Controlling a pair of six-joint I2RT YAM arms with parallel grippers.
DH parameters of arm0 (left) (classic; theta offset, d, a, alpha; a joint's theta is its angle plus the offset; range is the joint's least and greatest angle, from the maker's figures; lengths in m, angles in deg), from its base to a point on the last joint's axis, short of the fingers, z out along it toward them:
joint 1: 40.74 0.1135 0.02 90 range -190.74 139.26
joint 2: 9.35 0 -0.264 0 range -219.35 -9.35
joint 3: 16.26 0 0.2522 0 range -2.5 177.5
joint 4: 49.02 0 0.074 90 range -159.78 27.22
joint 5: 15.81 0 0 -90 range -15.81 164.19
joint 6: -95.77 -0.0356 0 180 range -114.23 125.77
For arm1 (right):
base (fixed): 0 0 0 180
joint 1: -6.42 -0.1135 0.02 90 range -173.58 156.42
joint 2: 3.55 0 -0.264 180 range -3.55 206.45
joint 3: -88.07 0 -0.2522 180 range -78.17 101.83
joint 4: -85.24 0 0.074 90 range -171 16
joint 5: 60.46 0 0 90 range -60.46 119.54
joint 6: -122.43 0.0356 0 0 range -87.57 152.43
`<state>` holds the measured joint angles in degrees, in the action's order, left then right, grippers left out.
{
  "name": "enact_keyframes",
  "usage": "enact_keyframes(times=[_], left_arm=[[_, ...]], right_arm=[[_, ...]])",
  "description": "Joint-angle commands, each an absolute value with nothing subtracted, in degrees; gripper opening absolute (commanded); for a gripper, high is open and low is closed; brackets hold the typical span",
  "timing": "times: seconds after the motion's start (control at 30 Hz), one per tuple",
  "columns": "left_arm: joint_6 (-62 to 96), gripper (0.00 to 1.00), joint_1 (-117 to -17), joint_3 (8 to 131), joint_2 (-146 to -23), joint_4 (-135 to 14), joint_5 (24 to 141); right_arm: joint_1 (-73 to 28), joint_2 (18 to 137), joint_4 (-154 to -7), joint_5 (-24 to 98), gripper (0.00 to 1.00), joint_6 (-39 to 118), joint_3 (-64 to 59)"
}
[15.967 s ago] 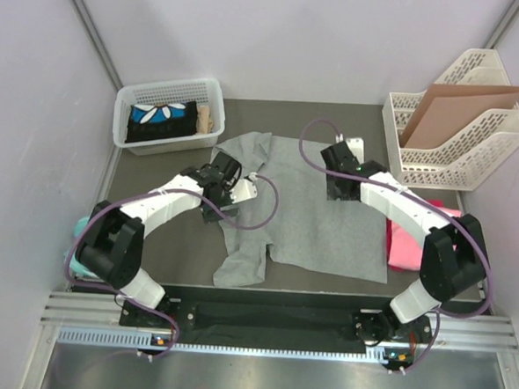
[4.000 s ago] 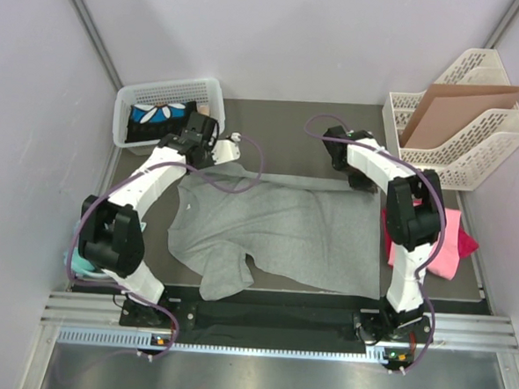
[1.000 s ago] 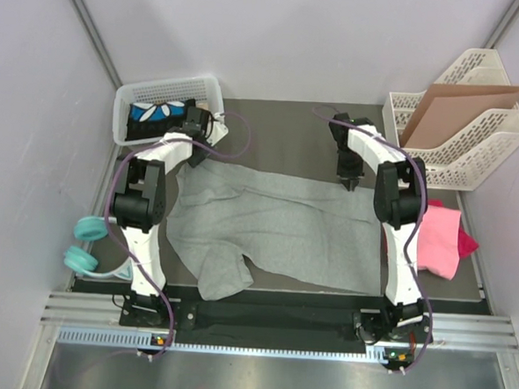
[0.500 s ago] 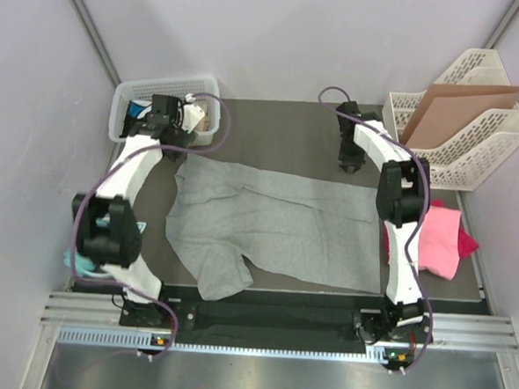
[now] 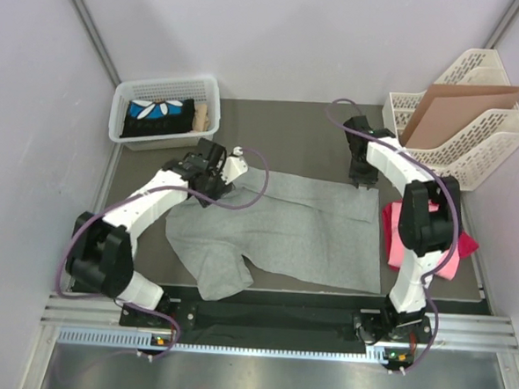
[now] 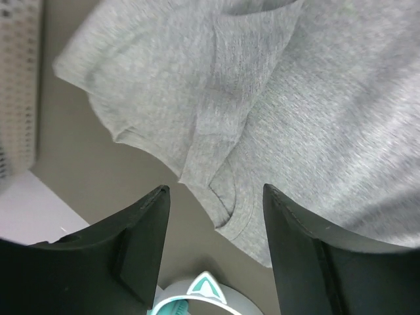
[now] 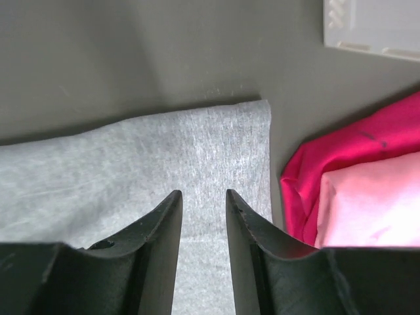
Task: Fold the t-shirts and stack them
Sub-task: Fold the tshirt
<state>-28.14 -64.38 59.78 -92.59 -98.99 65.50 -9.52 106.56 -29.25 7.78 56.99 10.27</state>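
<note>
The grey t-shirt (image 5: pixel 284 227) lies spread flat across the dark table, one sleeve bunched at its near left. My left gripper (image 5: pixel 214 181) hovers over its far left edge. In the left wrist view the left gripper (image 6: pixel 215 190) is open, and rumpled grey cloth (image 6: pixel 315 98) lies below it. My right gripper (image 5: pixel 364 176) hangs over the shirt's far right corner (image 7: pixel 259 108). Its jaws (image 7: pixel 203 193) stand a little apart with nothing between them. A folded pink t-shirt (image 7: pixel 367 197) lies on a magenta one (image 7: pixel 315 170) right of the grey shirt.
A white basket (image 5: pixel 123 124) with dark cloth stands at the far left. A white file rack (image 5: pixel 473 163) holding a brown cardboard sheet (image 5: pixel 458 110) stands at the far right. Teal headphones (image 6: pixel 197 292) show under the left wrist.
My left arm has swung back from the basket to the shirt's far left edge. The right gripper has come nearer to the shirt's corner, and its jaws have closed partway.
</note>
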Motion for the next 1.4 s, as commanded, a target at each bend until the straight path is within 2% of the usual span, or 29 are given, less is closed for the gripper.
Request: enact_keyframes(times=[0.0, 0.37, 0.8, 1.0, 1.23, 1.37], left_arm=[[-26.31, 0.63, -63.77, 63.15, -95.74, -96.61, 63.11], [-27.54, 0.64, -63.86, 62.37, -90.91, -98.29, 64.52], [-25.61, 0.68, -60.79, 63.78, -81.87, -103.21, 64.42], [-25.87, 0.69, -56.56, 61.22, -81.15, -103.65, 68.56], [-22.79, 0.68, -56.74, 67.64, -86.08, -105.94, 73.74], [-22.70, 0.67, -57.27, 67.82, -85.64, -106.02, 73.83]], right_arm=[[-9.84, 110.18, -30.20, 6.43, 0.34, 58.71, 9.80], [-8.43, 118.78, -28.71, 6.95, 0.34, 58.63, 13.22], [-5.35, 140.14, -18.33, 7.21, 0.29, 55.73, 45.03], [-5.44, 137.19, -18.77, 9.41, 0.28, 55.72, 46.99], [-4.39, 122.06, -24.30, 8.00, 0.53, 55.99, 30.13], [-3.07, 119.85, -25.27, 8.09, 0.58, 56.43, 23.96]])
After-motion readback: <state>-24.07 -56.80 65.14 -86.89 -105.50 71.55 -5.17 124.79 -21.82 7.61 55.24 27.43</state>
